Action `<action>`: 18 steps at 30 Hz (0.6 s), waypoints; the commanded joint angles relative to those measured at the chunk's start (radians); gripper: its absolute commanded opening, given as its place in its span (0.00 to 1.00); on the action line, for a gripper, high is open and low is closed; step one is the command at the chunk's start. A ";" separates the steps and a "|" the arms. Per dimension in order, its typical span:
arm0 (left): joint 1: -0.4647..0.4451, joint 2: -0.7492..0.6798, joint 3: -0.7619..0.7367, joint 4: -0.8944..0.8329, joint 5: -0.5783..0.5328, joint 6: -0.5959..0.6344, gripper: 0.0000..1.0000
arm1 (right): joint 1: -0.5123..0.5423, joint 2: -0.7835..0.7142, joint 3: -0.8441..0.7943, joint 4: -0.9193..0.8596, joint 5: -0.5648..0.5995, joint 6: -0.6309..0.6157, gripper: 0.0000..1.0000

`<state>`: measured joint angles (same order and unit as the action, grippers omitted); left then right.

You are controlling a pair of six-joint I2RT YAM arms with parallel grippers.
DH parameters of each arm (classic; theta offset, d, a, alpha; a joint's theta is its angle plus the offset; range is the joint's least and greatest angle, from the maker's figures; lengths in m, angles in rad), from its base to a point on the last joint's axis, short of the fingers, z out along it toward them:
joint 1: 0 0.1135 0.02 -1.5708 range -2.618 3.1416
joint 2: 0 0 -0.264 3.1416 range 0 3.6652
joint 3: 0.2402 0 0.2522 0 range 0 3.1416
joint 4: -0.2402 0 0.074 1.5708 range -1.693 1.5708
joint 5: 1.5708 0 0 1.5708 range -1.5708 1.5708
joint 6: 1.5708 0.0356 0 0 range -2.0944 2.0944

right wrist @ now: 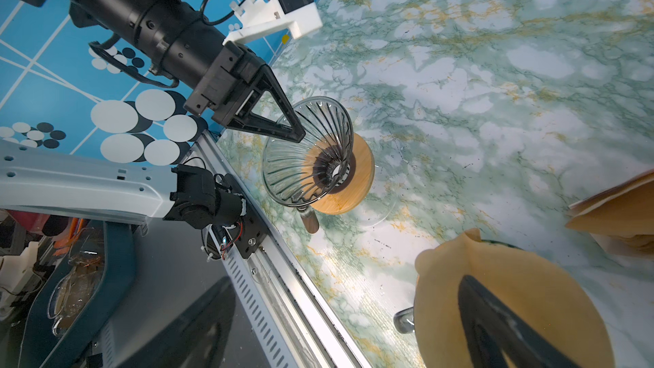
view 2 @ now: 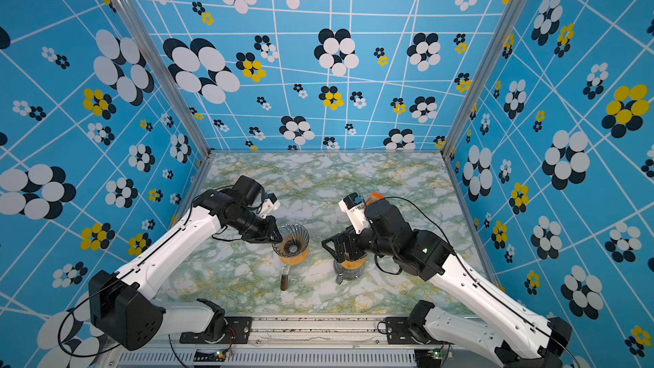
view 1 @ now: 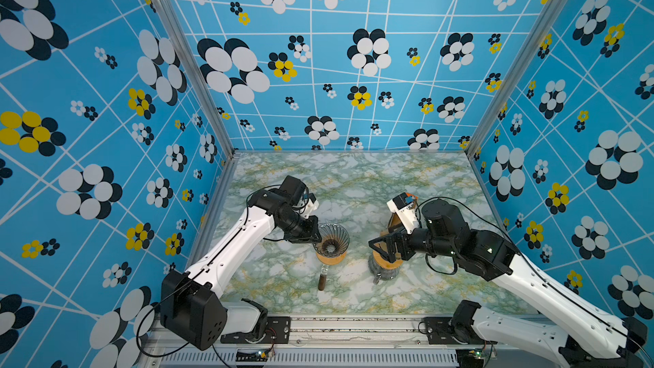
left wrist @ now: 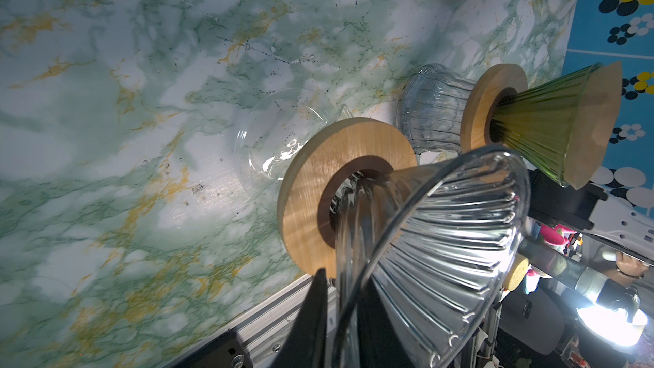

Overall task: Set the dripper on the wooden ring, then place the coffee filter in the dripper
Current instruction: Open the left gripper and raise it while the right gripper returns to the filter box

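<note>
Directly beneath the right hand (view 1: 378, 247), jaws wide, the coffee filter (right wrist: 446, 270) sits mouth-up in the green dripper (left wrist: 538, 118); the left hand (right wrist: 299, 134), narrow, pinches the rim of the clear dripper (right wrist: 283, 168), farther off.

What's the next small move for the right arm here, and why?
Probably close the right gripper on the edge of the paper filter. Its open jaws seem to straddle that edge while the filter sits in the green dripper. The clear dripper is empty, with the left gripper at its rim, so it looks like the target.
</note>
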<state>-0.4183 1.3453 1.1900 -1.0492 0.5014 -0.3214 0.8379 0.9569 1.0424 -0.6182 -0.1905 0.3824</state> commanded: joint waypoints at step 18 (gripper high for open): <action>0.011 -0.057 0.255 -0.053 -0.022 0.068 0.99 | -0.081 0.037 0.095 -0.071 0.249 0.021 0.96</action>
<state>-0.4126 1.3170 1.3891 -1.1130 0.4789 -0.2897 0.7967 0.9852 1.0943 -0.6582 0.0219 0.3977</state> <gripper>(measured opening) 0.989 0.960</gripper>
